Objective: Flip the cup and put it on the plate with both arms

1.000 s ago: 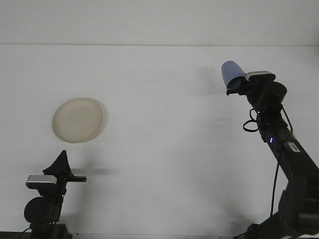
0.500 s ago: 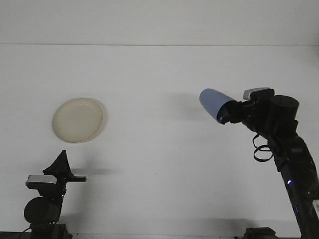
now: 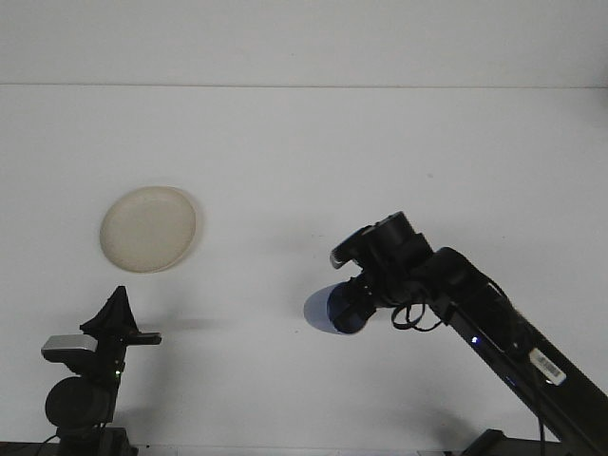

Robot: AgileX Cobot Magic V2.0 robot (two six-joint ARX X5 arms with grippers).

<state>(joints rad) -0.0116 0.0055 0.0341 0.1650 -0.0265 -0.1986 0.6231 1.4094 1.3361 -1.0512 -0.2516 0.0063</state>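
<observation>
A cream round plate (image 3: 149, 229) lies flat on the white table at the left. My right gripper (image 3: 356, 301) is low over the table's middle, shut on a blue cup (image 3: 328, 311) that lies tilted on its side with its closed end pointing left. The cup is well to the right of the plate and apart from it. My left gripper (image 3: 118, 309) stands near the front left edge, below the plate, its dark fingers together in a point aimed upward, holding nothing.
The white table (image 3: 304, 171) stretches to a back edge against a pale wall. The right arm (image 3: 494, 323) slants from the bottom right corner toward the middle. A cable loop hangs by its wrist.
The right arm swung the blue cup down and left, from high at the right to low near the table's middle. The left gripper barely shifted.
</observation>
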